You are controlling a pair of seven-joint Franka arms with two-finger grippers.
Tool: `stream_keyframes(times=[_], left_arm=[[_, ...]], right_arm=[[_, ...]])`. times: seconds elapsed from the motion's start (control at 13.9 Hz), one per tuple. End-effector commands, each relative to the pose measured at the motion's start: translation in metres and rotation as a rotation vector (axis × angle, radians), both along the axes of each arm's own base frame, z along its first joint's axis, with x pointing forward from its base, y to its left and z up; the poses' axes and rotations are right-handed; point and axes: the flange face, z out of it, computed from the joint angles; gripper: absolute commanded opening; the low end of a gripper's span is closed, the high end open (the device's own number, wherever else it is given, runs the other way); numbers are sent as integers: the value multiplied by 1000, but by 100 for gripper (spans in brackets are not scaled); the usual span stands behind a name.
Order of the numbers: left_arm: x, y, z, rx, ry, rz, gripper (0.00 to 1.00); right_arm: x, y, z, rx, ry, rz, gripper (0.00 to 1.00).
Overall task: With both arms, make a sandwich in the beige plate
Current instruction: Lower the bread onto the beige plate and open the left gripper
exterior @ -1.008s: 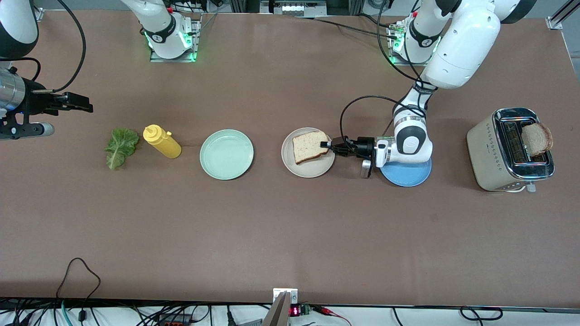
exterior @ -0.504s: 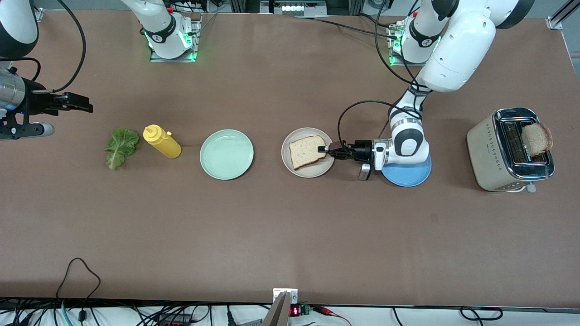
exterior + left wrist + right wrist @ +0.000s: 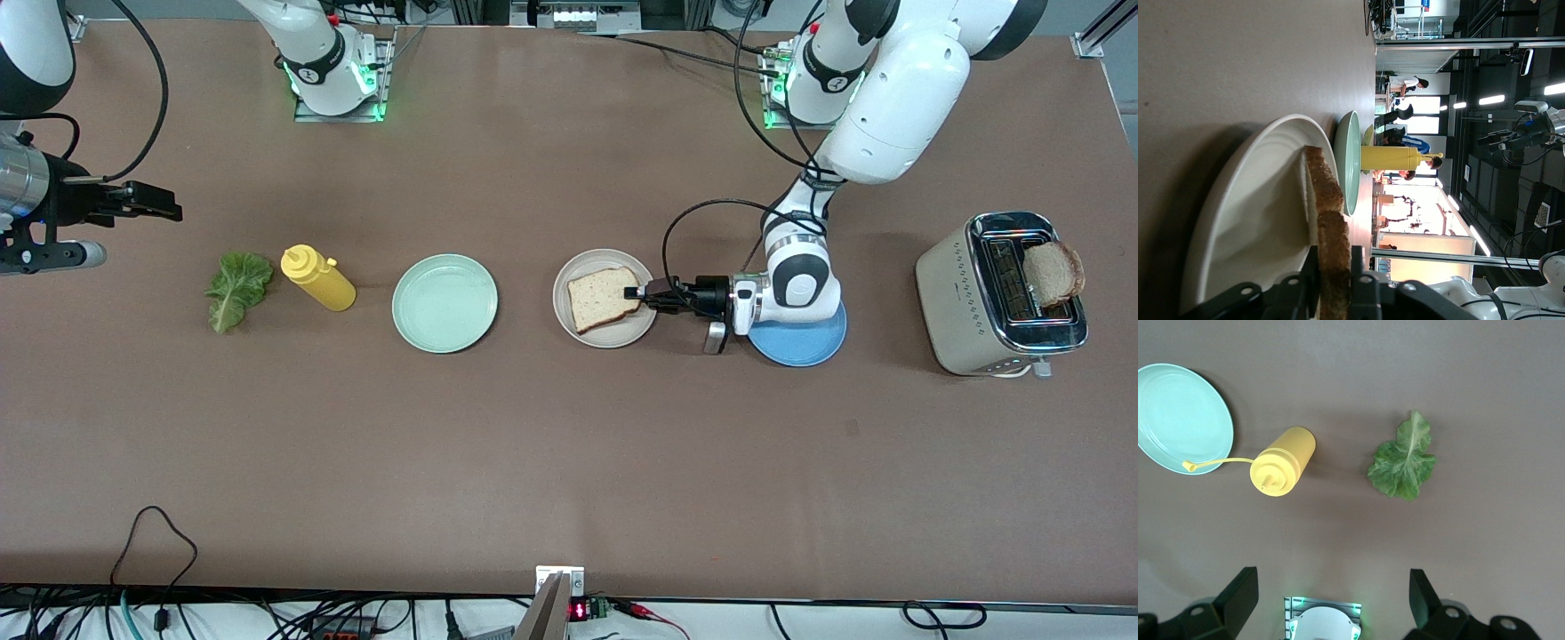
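Fingers [image 3: 1313, 280] of the left gripper [image 3: 642, 292] sit on either side of the toast slice [image 3: 602, 299], and from the left wrist view they flank its crust closely, but whether they grip it or have let go I cannot tell. A second ago that slice was tilted up over the beige plate [image 3: 613, 338], its edge lifted toward the gripper; now it slopes down to the plate with that edge still raised, lower and more centred, and the left gripper has come down and shifted slightly toward the plate with it. Since half a second ago almost nothing has moved. No lettuce on the bread so far, no second slice on it either. Just beside the beige plate, toward the left arm's end of the tabletop [image 3: 569, 462], the blue plate [image 3: 800, 347] lies under the left wrist, and at that end the toaster [image 3: 1000, 293] has another slice of toast [image 3: 1053, 271] poking out of its slot, unchanged. Toward the right arm's end, in a row: the mint green plate [image 3: 444, 303], the yellow squeeze bottle [image 3: 317, 277] standing upright, then the lettuce leaf [image 3: 237, 289], all where they were. Over that end the right gripper [image 3: 147, 203] waits with its fingers [image 3: 1238, 597] spread wide, empty, same as before.
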Motion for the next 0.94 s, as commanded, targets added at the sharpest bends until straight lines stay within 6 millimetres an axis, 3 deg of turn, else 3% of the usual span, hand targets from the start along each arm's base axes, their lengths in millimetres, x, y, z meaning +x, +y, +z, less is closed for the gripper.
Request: stream_keyframes(times=[0.0, 0.36, 0.5, 0.72, 0.86], left_arm=[[6, -1, 9, -5, -34, 10, 100], [8, -3, 33, -12, -52, 4, 100], [9, -5, 59, -14, -15, 6, 100], [-3, -25, 98, -15, 46, -23, 100], [-10, -30, 108, -14, 65, -32, 100]], right_arm=[[3, -2, 4, 5, -9, -2, 100], [3, -2, 4, 4, -9, -3, 100], [3, -2, 4, 4, -9, -3, 100], [3, -2, 4, 4, -9, -3, 100], [3, -3, 4, 5, -9, -3, 100]])
